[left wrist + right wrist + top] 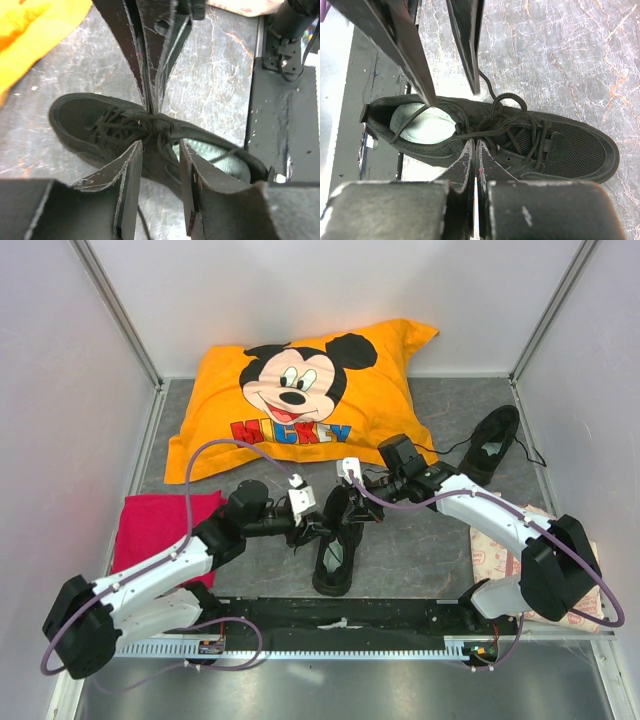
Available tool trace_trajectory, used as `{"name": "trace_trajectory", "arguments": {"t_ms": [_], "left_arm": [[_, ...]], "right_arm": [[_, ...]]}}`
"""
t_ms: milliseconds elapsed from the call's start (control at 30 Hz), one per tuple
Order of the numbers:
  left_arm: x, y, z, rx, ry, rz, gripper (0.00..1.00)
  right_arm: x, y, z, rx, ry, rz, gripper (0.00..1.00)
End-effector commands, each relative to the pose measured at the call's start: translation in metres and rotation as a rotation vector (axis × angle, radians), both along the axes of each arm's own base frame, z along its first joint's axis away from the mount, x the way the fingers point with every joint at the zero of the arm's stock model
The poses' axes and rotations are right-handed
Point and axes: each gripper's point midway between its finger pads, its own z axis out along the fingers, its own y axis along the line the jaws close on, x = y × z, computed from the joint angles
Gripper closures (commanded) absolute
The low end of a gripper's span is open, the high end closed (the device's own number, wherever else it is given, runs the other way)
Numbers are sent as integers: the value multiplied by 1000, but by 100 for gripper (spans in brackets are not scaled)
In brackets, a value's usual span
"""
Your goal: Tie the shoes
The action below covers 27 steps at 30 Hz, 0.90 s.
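One shoe (338, 545) is set at the middle of the table (420, 550), just behind the base plate (340, 625), with its heel turned toward the near edge; the left gripper (312, 528) is placed at its left side and the right gripper (350, 505) at its far right side, both over the laces (125, 125); the other shoe (492, 445) is laid well apart at the far right, just beside the pillow (300, 400), which is spread across the back; a folded cloth (150, 525) is laid at the left, partly under the left arm; a printed packet (485, 558) is laid at the right, under the right arm.
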Motion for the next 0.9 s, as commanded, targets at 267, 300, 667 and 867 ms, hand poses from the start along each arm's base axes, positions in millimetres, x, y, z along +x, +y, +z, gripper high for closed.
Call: {"name": "trace_trajectory", "arguments": {"t_ms": [267,300,667,867], "left_arm": [[33,29,32,-12,36,158,49],[35,25,34,-14,57,153,49],[31,-3,48,-193,441,150,40],[39,-9,25,-207,605,233,37]], "right_arm": [[-8,5,16,31,-32,21,100],[-9,6,15,30,-31,24,100],[-8,6,14,12,-39,-23,100],[-9,9,15,19,-41,-30,100]]}}
